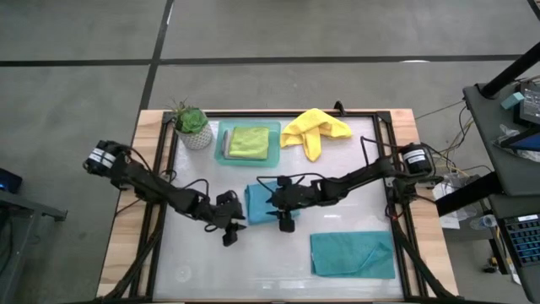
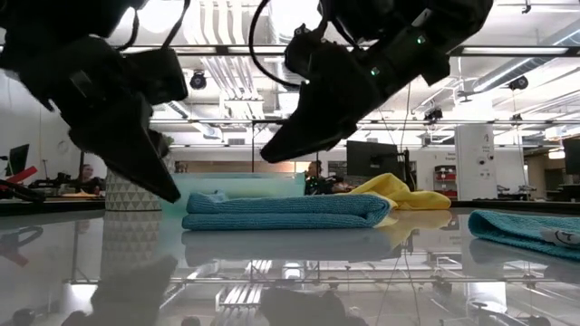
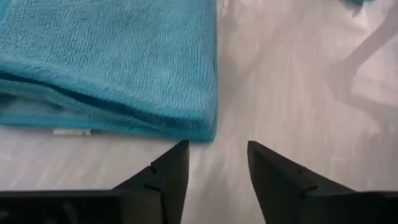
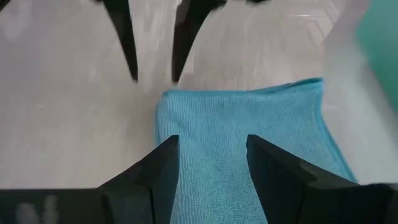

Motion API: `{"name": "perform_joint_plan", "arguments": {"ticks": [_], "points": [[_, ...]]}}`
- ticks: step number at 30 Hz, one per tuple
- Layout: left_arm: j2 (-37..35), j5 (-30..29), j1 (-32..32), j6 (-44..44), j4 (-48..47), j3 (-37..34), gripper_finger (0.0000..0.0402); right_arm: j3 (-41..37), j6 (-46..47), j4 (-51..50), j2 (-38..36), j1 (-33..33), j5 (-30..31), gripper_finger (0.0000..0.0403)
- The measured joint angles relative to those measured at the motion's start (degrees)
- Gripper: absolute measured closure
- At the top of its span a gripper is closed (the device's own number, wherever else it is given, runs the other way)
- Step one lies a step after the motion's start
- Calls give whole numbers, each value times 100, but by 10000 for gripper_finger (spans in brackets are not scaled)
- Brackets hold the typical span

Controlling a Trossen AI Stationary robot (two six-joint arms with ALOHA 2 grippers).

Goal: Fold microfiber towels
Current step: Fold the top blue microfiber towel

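Covering part of the folded teal towel (image 1: 260,205) at table centre from above, the right gripper (image 4: 208,165) hangs parted, empty; wrist views show the left gripper (image 3: 216,171) released just beside its edge.

Folded teal towel (image 1: 257,204) mid-table; second teal (image 1: 353,254) flat; yellow (image 1: 314,128) crumpled; lime (image 1: 248,141) folded

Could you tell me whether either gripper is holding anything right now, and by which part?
Nothing is held. The left gripper and right gripper both have open, empty jaws beside and above the folded teal microfiber towel.
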Motion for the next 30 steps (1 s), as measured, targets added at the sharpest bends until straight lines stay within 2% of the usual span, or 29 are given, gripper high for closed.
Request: {"name": "perform_joint_plan", "arguments": {"ticks": [2,4,8,12,17,23,30], "points": [[-270,34,10,204,-279,9,247,0,0,-2,60,0,-2,227],[-500,-181,61,435,-333,7,245,0,0,51,128,0,-1,227],[-702,-1358,315,575,-369,-48,244,0,-2,117,215,0,0,227],[-502,-1892,731,308,-302,-63,245,0,-24,119,221,-25,-1,227],[54,-1998,1024,160,407,-50,270,0,-59,91,221,-53,-2,227],[519,-2021,1182,-134,340,2,311,-7,-79,86,221,-55,-2,227],[472,-1838,1189,-314,24,11,345,-85,-20,67,221,-55,-12,227]]}}
